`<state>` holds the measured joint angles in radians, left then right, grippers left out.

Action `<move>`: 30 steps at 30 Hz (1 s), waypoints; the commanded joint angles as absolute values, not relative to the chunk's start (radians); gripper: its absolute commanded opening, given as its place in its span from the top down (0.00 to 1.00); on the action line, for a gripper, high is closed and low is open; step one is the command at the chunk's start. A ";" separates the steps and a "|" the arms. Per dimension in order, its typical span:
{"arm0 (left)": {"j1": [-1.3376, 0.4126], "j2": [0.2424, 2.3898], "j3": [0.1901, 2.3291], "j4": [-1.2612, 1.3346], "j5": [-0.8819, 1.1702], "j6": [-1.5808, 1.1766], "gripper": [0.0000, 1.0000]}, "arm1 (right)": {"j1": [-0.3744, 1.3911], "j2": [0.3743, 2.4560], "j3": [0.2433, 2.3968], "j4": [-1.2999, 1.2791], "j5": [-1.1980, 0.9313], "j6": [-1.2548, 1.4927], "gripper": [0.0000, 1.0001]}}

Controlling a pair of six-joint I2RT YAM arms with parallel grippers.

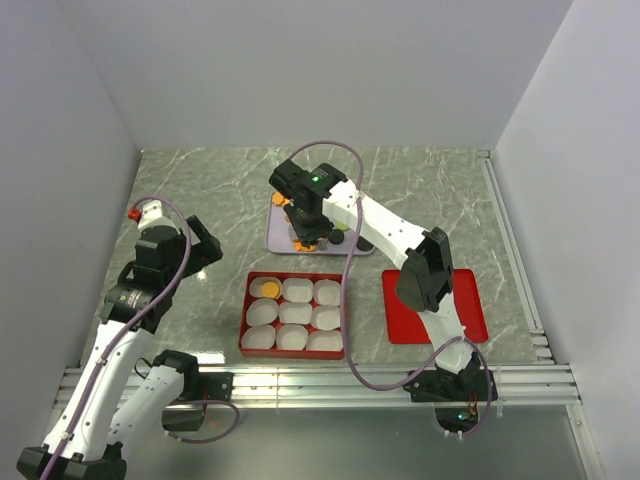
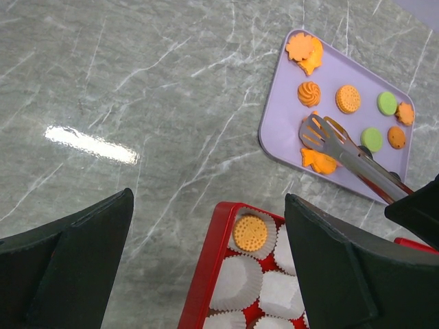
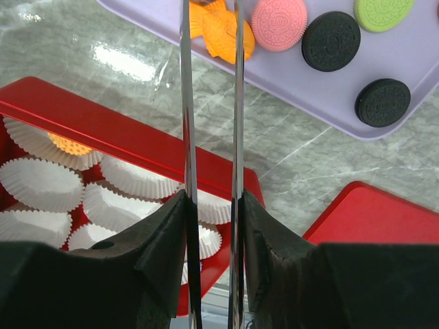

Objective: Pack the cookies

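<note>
Right gripper (image 3: 211, 205), clamped partway on the tongs (image 3: 186, 103), whose blades bracket the orange fish-shaped cookie (image 3: 218, 31) on the lavender tray (image 3: 322, 89). I should squeeze gently and lift level before crossing to the red box (image 3: 123, 133).

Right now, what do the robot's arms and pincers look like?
The left arm and right arm are white with chunky black joints. A purplish cable loops along each one. A tiny green light glows on the right wrist. The left pincer and right pincer each have two thick black fingers.
</note>
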<state>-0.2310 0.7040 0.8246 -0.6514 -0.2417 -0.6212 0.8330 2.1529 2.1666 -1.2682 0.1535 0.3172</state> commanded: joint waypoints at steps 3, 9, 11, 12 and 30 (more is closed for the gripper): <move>-0.239 0.701 0.819 -0.612 -0.209 -0.606 0.02 | 0.825 2.039 2.244 -1.296 0.176 0.336 0.71; -0.249 0.686 0.808 -0.595 -0.193 -0.594 0.01 | 0.831 1.905 2.212 -1.270 0.124 0.324 0.72; -0.250 0.680 0.804 -0.588 -0.192 -0.591 0.01 | 0.848 1.818 2.129 -1.237 0.118 0.318 0.72; -0.250 0.677 0.801 -0.584 -0.184 -0.583 0.01 | 0.856 1.754 2.061 -1.223 0.112 0.314 0.72; -0.250 0.618 0.744 -0.488 -0.065 -0.515 0.01 | 1.061 1.174 1.369 -1.057 0.029 0.396 0.71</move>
